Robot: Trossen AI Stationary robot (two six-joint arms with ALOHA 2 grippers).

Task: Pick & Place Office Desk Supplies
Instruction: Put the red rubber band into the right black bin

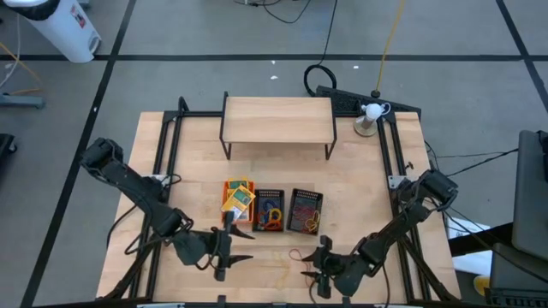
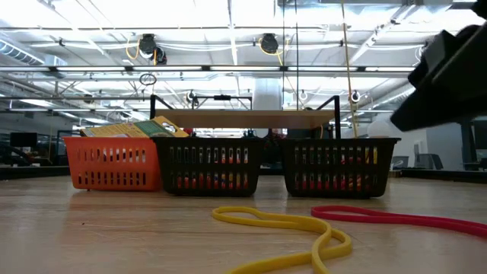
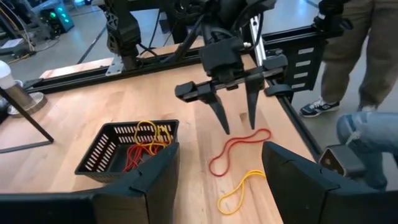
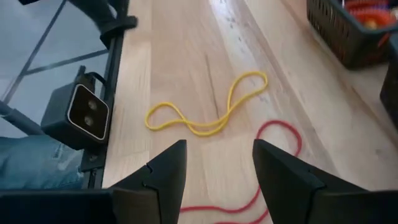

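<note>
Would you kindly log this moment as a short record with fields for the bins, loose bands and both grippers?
Bins: orange bin holding packs, then two black bins, in a row
Loose bands: yellow band and red band on the table
Right gripper: open, above the red band
Left gripper: open, empty, near the bins

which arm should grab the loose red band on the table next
Right, probably. The right gripper hangs open directly over the red band, with the yellow band beside it. The left gripper sits farther off, near the orange bin.
</note>
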